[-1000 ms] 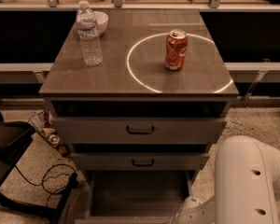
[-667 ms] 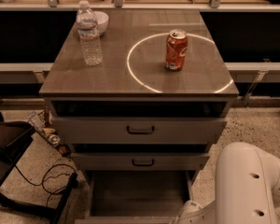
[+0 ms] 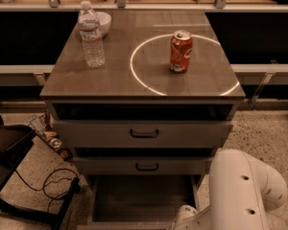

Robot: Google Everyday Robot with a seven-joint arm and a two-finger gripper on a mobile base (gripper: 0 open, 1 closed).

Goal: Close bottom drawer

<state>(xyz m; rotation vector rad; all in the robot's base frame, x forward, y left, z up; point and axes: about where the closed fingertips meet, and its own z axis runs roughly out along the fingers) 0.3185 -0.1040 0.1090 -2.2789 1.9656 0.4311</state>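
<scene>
One second on, the arm (image 3: 245,190) has dipped lower at the cabinet's (image 3: 144,80) right, yet the bottom drawer (image 3: 144,200) still gapes fully open; the gripper lies below frame, its hold impossible to tell, the closing push seemingly pending

Dim, warm light falls on the cabinet top (image 3: 101,83), where a bright ring of light (image 3: 131,65) circles the soda can (image 3: 181,51). The open bottom drawer (image 3: 141,200) sits in deep shadow; the pale robot arm (image 3: 245,190) glows lower right, gripper out of frame.
</scene>
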